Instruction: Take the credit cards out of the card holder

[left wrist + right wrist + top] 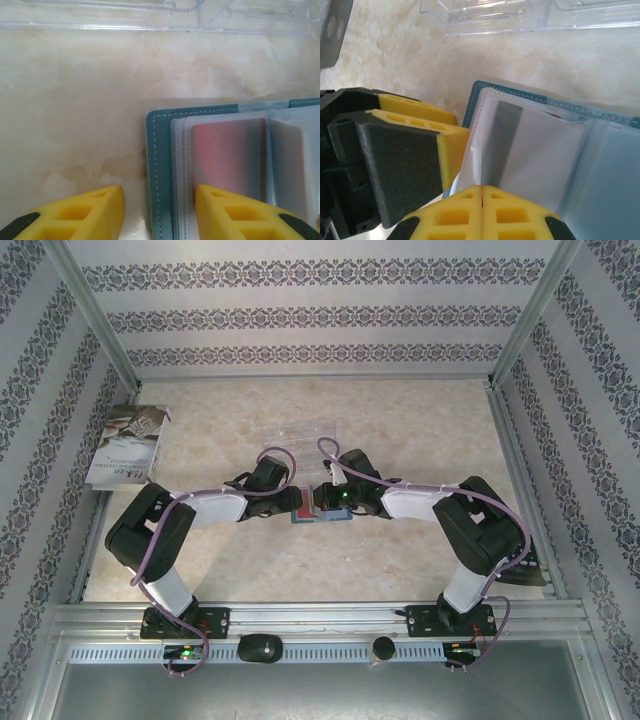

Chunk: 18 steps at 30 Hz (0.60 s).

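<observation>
Card holder (157,150) edge inside left gripper (159,200)

Teal-blue card holder (322,512), white stitching along the edge, lies open and flat near the centre of the desk (430,560), slightly toward 6 o'clock. Stack of clear sleeves (181,165) inside, one leaf standing up off the rest. One red credit card (227,155) still tucked in the top sleeve, hazy pink through the plastic. Other sleeves too blurred to tell.
</observation>
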### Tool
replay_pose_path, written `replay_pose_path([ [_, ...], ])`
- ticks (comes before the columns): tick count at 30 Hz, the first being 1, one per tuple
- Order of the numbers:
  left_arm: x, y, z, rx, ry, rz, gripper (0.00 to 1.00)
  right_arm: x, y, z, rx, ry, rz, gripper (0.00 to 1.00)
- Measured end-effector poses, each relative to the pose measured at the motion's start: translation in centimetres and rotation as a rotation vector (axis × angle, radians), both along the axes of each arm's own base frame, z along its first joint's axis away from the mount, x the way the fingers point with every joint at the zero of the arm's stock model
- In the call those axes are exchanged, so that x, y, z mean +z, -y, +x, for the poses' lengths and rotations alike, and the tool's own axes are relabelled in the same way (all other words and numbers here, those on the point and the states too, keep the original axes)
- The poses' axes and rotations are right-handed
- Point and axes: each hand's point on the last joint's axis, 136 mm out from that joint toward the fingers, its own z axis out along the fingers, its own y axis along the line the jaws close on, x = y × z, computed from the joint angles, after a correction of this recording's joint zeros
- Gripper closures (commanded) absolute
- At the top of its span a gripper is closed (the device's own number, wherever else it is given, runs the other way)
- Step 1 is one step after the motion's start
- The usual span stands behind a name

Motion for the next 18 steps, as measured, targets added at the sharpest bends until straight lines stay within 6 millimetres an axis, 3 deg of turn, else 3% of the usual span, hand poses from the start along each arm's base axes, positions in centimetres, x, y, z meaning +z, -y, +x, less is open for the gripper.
replay_pose_path([
  [3,0.0,0.0,0.0,-0.011,-0.007,0.013,0.58,0.1,1.1,0.0,-0.051,-0.003,-0.01,1.0],
  [7,-0.1,0.0,0.0,-0.016,-0.013,0.02,0.58,0.3,3.4,0.5,-0.162,0.0,-0.035,0.79],
  [13,-0.2,0.0,-0.1,-0.02,-0.014,0.024,0.59,0.3,8.7,0.7,-0.326,0.026,-0.134,0.74],
  [15,-0.2,0.0,-0.1,-0.022,-0.013,0.025,0.58,1.8,8.6,0.9,-0.306,0.07,-0.116,0.74],
  [18,-0.2,0.0,-0.1,-0.025,-0.012,0.026,0.57,4.7,5.9,1.0,-0.195,0.125,-0.061,0.74],
])
